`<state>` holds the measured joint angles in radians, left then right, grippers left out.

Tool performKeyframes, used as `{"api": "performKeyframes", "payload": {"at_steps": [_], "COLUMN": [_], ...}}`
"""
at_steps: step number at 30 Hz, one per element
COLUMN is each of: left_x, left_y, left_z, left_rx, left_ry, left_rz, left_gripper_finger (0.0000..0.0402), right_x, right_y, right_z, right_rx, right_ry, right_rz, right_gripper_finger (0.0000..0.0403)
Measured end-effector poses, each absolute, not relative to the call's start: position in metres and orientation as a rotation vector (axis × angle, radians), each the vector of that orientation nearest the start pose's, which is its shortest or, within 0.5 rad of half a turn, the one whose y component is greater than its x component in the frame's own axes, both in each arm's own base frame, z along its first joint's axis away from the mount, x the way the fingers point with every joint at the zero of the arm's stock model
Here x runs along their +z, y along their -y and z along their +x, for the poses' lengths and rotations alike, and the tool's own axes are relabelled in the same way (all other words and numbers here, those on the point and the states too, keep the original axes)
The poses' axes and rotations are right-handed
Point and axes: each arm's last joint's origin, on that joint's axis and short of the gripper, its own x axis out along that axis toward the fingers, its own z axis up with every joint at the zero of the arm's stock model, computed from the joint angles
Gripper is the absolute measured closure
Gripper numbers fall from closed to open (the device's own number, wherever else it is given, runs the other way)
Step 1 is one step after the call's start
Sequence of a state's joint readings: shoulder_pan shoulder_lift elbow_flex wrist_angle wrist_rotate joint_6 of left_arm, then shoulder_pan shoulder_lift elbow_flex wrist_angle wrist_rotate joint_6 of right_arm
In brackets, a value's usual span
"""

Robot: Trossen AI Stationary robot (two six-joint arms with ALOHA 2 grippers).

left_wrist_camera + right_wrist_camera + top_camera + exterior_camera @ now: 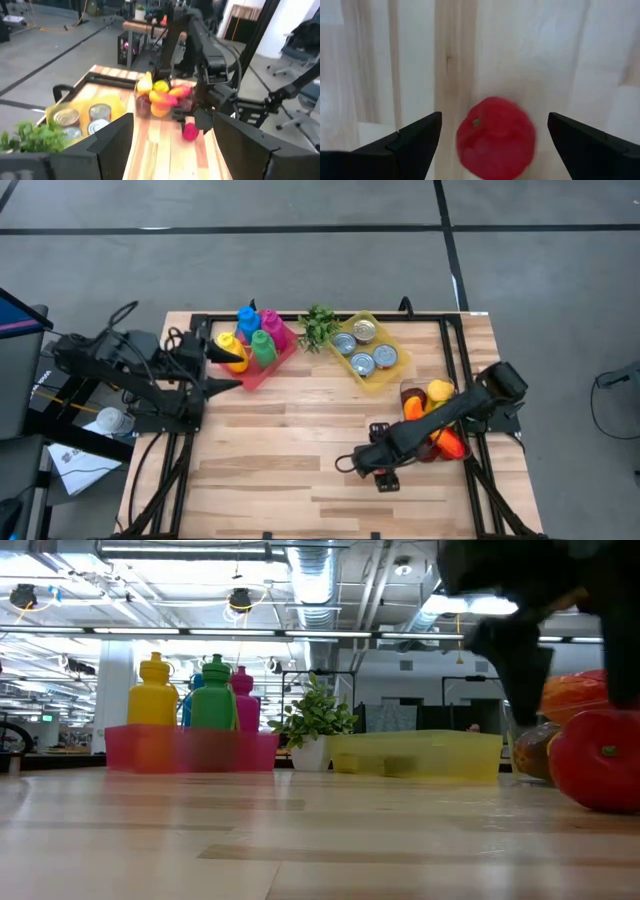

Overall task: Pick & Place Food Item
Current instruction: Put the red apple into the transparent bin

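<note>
Industrial lab or open workshop: exposed ceiling ducts [318, 585] and strip lights above wooden table [300, 840], concrete floor [300, 270] around it.

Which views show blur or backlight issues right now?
Right wrist view: the red tomato is soft-edged and smeared, wood grain also soft. Left wrist view: fruit in the clear container is motion-blurred. Low view: bright ceiling lights backlight the scene, so the right arm is a black silhouette. High view: evenly lit, sharp.

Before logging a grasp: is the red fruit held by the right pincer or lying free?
Free. The red fruit lies on the table between the open right pincer's fingers, with gaps either side.
</note>
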<state>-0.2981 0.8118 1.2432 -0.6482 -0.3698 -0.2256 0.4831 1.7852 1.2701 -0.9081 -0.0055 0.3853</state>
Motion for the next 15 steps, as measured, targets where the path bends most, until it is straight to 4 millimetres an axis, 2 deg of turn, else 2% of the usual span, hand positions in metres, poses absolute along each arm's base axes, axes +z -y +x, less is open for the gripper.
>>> {"api": "performKeyframes", "payload": {"at_steps": [3,8,15], "left_x": [0.418,0.405,0.389], "left_y": [0.028,0.026,0.024], "left_z": [0.126,0.119,0.113], "left_rx": [0.095,0.095,0.090], "left_ry": [-0.201,-0.158,-0.111], "left_rz": [-0.158,-0.231,-0.279], "left_gripper_finger": [0.0140,0.0140,0.0144], "right_x": [0.187,0.183,0.161], "right_y": [-0.157,-0.156,-0.147], "right_z": [0.297,0.296,0.277], "right_rx": [0.125,0.079,-0.035], "right_ry": [-1.482,-1.476,-1.538], "right_rz": [0.002,0.040,0.081], "right_gripper_finger": [0.0045,0.0045,0.0045]}}
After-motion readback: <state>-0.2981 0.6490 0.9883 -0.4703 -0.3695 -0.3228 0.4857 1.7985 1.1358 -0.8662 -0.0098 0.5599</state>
